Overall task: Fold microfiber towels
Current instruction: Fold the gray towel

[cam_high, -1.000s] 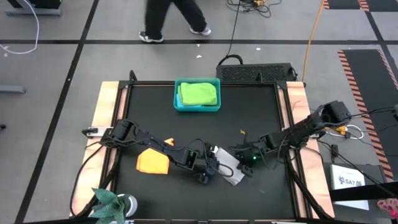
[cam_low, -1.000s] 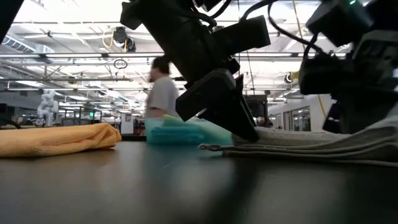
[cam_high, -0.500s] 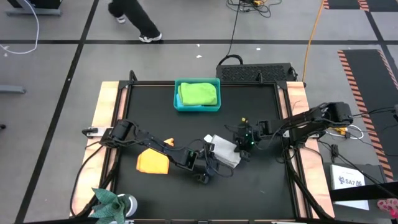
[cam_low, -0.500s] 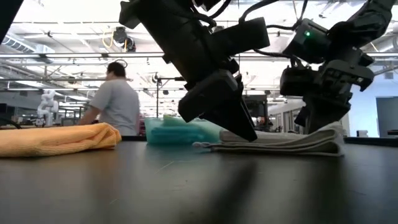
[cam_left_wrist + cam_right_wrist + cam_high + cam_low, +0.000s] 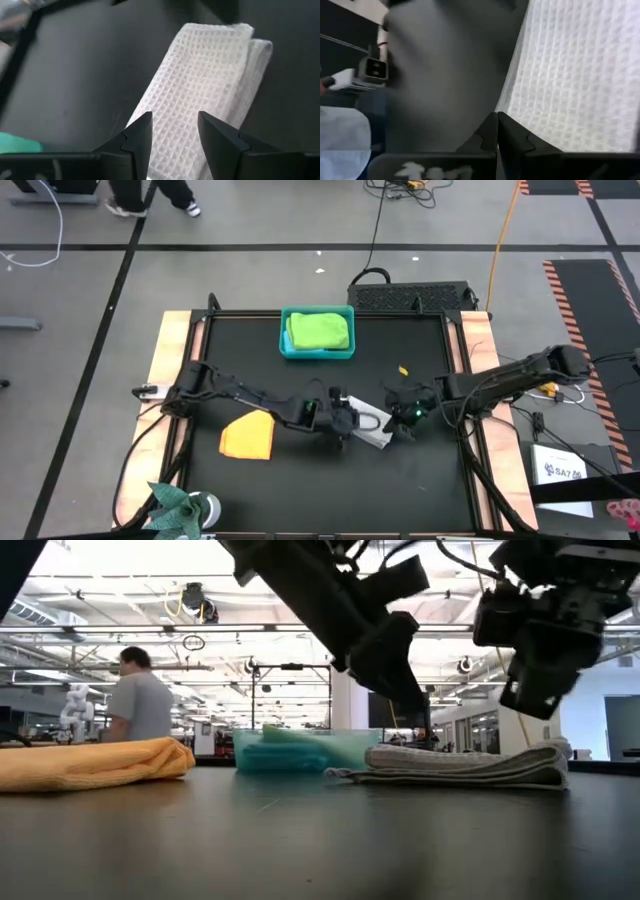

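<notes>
Currently, nearest the front edge of the bench [image 5: 200,380], an orange-yellow towel [image 5: 247,436] lies folded on the left, apart from both arms. Slightly farther in, at mid-bench, a light grey towel [image 5: 368,426] lies folded in a flat stack of layers; the low view shows it resting on the surface with nothing gripping it.

The left tool [image 5: 343,421] hangs over the towel's left end, fingers spread with nothing between them, as the left wrist view confirms. The right tool [image 5: 407,415] sits at the towel's right end, lifted clear of the cloth in the low view, fingers pressed together and empty.

Farther back, a teal bin [image 5: 285,350] holds a lime green towel [image 5: 320,330] on top; a strip of light blue shows beneath it. A person [image 5: 136,708] stands in the room beyond the bench.

Judgement: the grey towel's fold appears complete. The next move likely calls for shifting it aside or fetching another towel from the bin.
</notes>
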